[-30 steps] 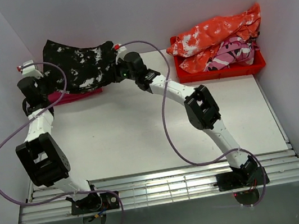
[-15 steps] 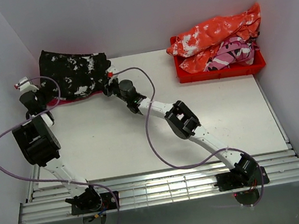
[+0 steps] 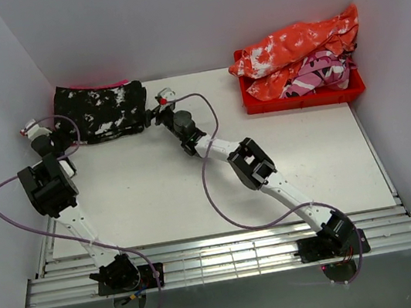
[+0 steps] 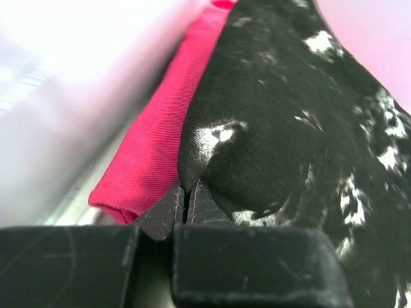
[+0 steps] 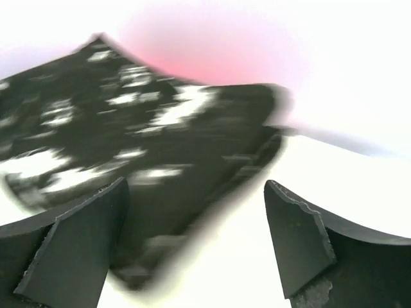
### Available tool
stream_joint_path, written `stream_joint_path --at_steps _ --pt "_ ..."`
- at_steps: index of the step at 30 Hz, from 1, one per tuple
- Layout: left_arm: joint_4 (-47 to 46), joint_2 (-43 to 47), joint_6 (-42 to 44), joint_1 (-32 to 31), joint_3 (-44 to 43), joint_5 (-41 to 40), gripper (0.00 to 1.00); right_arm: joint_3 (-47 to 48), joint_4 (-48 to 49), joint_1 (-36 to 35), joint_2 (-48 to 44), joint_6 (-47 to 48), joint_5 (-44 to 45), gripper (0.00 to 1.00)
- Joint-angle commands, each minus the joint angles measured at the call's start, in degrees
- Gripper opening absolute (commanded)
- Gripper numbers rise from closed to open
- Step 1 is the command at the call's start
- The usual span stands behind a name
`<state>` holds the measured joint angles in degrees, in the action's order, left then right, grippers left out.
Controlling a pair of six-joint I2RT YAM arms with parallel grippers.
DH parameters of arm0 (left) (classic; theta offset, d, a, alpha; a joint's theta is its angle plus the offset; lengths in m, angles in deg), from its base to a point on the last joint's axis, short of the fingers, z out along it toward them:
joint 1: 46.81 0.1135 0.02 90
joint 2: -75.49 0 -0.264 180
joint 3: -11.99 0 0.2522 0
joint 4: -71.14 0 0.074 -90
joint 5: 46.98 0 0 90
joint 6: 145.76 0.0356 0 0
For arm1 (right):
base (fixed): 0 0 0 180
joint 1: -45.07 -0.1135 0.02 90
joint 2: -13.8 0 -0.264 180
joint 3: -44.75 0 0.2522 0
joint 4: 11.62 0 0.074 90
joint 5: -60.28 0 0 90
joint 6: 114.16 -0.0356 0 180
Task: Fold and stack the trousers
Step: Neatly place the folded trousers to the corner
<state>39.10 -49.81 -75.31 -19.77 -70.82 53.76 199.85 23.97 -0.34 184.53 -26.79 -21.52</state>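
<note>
the trousers (image 3: 101, 112) are lying as a folded black-and-white bundle in the far left corner of the desk (image 3: 163, 184), close to the back wall. they are resting on a folded magenta cloth (image 4: 160, 141). the cloth is peeking out as a thin strip along the bundle's far edge in the top view, and as a rolled fold beside the black fabric in the left wrist view.

the left pincer (image 4: 185, 192) is sitting at the left end of the bundle with its fingers pressed together, and a small peak of the trousers' fabric is being nipped between their tips. the left arm is standing folded up along the left side of the desk, its wrist reaching toward the corner.

the right pincer (image 5: 194, 187) is hanging just beside the right end of the bundle with its fingers spread wide, and nothing is sitting between them. its wrist view is coming out blurred, but a corner of the trousers is showing ahead of the gap, apart from both fingers. the right arm is stretching diagonally across the desk from its base at the near right.

a red bin (image 3: 302, 99) is sitting in the far right corner, well apart from the trousers. it is holding an orange-and-white garment (image 3: 297, 39) heaped over a pink patterned one (image 3: 322, 73).
</note>
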Motion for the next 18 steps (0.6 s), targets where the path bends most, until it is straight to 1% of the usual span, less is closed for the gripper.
stream_joint_path --at_steps 1,2,4,5,6,7,8,9,10,11,12,13,14,15,16,17,18 --pt "-0.27 -0.03 -1.89 2.92 -4.32 -7.93 0.0 0.79 5.5 3.13 -5.67 0.87 4.63 0.9" --pt "0.7 -0.3 -2.16 2.92 -4.85 -8.19 0.0 0.09 5.07 3.48 -6.63 1.22 4.19 0.9" --pt "4.39 -1.26 -2.85 2.92 -6.87 -8.19 0.01 -4.47 4.54 4.53 -10.94 1.93 3.31 0.9" --pt "6.06 -1.62 -3.21 3.01 -7.49 -8.02 0.24 -6.23 4.53 4.89 -12.69 2.37 2.78 0.9" --pt "8.6 -1.53 -3.3 3.01 -7.84 -7.5 0.36 -7.99 4.45 5.67 -16.28 2.37 2.52 0.9" --pt "9.32 -0.92 -3.3 3.36 -7.33 -4.36 0.46 -12.1 2.36 6.12 -18.4 2.37 1.99 0.9" --pt "9.85 -0.22 -3.13 3.54 -6.71 -2.5 0.61 -14.66 1.73 6.56 -20.77 2.37 1.12 0.9" --pt "11.68 0.66 -2.6 3.71 -6.18 -0.48 0.68 -17.12 0.77 7.34 -25.32 2.37 -0.46 0.9" --pt "13.61 2.58 -1.73 3.71 -6.44 4.33 0.73 -21.06 -1.77 7.7 -27.37 2.37 -1.08 0.9" --pt "15.98 3.47 0.8 3.71 -7.31 6.9 0.74 -22.58 -3.97 8.05 -29.56 2.37 -2.05 0.9" --pt "22.27 4.44 2.14 3.8 -8.54 9.01 0.75 -23.82 -6.6 8.84 -33.41 2.37 -4.4 0.9" --pt "26.08 6.01 3.45 3.71 -9.86 11.47 0.76 -25.83 -12.11 9.19 -35.28 2.37 -5.73 0.9" --pt "29.68 6.64 4.77 3.71 -13.44 11.93 0.77 -26.72 -14.95 9.98 -37.12 2.37 -6.96 0.9" --pt "38.85 7.6 7.66 3.8 -15.82 12.11 0.78 -27.51 -18.11 10.25 -40.71 2.37 -9.94 0.9" --pt "43.82 7.87 9.95 3.8 -18.46 12.28 0.79 -28.3 -21.36 10.69 -42.49 2.72 -11.01 0.9" --pt "48.57 8.31 12.15 3.71 -22.66 13.33 0.79 -30.05 -27.31 11.56 -44.42 4.46 -12.41 0.9" --pt "54.79 9.01 16.61 3.8 -23.83 13.95 0.79 -31.03 -30.41 11.92 -48.18 5.26 -14.95 0.9"
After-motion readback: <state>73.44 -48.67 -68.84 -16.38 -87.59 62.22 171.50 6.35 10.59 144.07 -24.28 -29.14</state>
